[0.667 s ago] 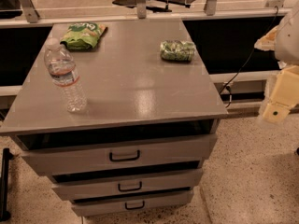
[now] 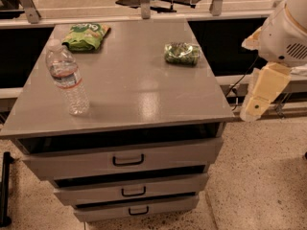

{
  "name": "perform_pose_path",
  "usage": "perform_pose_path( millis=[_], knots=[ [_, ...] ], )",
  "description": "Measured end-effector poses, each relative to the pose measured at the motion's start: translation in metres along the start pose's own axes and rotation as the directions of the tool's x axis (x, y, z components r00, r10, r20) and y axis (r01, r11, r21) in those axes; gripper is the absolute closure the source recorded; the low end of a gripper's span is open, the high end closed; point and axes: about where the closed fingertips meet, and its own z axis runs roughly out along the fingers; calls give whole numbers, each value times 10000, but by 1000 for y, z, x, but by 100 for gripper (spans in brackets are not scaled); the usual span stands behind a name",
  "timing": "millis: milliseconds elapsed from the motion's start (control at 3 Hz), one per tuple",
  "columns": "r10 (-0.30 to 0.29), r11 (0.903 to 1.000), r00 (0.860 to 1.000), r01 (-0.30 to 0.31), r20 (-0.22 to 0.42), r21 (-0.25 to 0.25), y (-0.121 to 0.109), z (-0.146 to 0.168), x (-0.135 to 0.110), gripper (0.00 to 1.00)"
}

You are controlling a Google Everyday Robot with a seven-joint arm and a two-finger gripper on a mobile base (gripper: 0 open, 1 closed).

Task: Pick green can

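- Gripper [image 2: 254, 107]: cream-coloured end piece hanging below the white arm housing at the right edge of the scene, outside the right edge of the tabletop [image 2: 144, 92]; whether it is spread or pressed together cannot be told, and nothing is seen held in it
- Green can [image 2: 182, 53]: mottled green-and-white body lying on its side on the far right part of the tabletop, just inside the right edge and touching nothing else
- Long axis of the green can: runs left to right, roughly parallel to the far edge of the tabletop, so one end faces right, toward the side where the gripper hangs
- Governing relation: the green can lies to the left of the gripper and farther away, well apart from it, with the right edge of the tabletop between the two; judged from this, the reach must travel leftward and toward the far side, passing over that edge and then coming down, and the grasp would best close across the round body in the near-to-far direction, not end to end
- Risk, as a judgement: a can lying on its side may roll toward the near or far side if nudged before it is gripped
- Snack bag [image 2: 86, 36]: flat, crinkled, green, at the far left corner, well apart from the green can and off the line of approach
- Water bottle [image 2: 67, 78]: upright at the near left, much taller than the can, also well apart
- Drawers [image 2: 127, 160]: three stacked below the tabletop, handles on the near face
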Motion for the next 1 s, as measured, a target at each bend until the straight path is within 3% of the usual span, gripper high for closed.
perform_pose_path(
  millis=[333, 667, 1000],
  knots=[
    [-105, 9998, 9960, 90, 883, 167, -41, 32, -34, 0],
    [-101, 9987, 9780, -7, 2085, 515, -101, 68, -74, 0],
    [-96, 9966, 9447, -179, 3278, 808, -155, 98, -108, 0]
  ],
)
